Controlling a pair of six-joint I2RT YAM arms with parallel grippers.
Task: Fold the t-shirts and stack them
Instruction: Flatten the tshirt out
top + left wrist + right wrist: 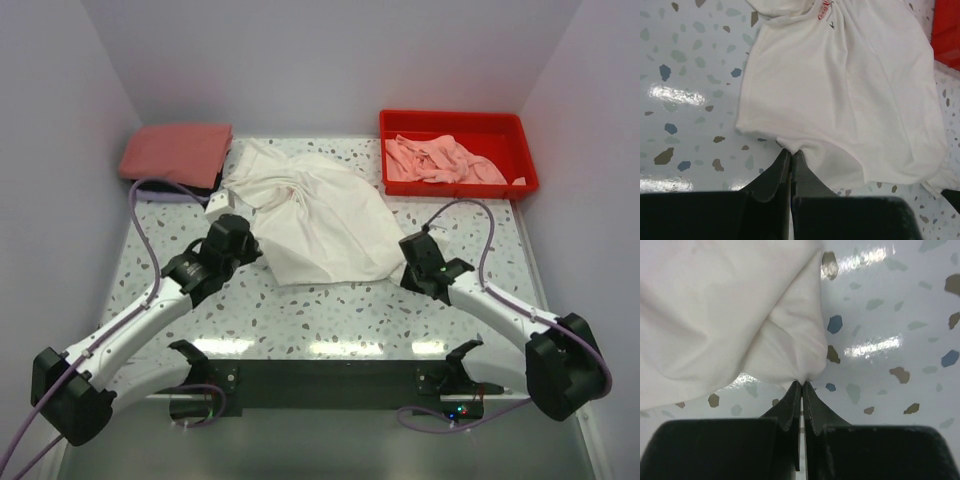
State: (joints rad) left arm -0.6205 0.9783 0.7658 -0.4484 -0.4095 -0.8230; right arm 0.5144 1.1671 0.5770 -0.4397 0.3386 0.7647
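A: Speckled worktop point(300, 320), near side: what's gripped?
B: White t-shirt point(320, 215), mid-frame. Left gripper point(791, 152) and right gripper point(801, 385) are each clamped on its near edge. Likely the spreading step; next, pull apart and flatten. Folded salmon-red t-shirt point(175, 152) lies upper left.

High rear overview of the table point(300, 310); two low wrist close-ups; white t-shirt point(320, 220) common to all

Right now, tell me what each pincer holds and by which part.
Both are shut on the white t-shirt: the left pincer pinches its left edge, the right pincer a fold at its near right corner.
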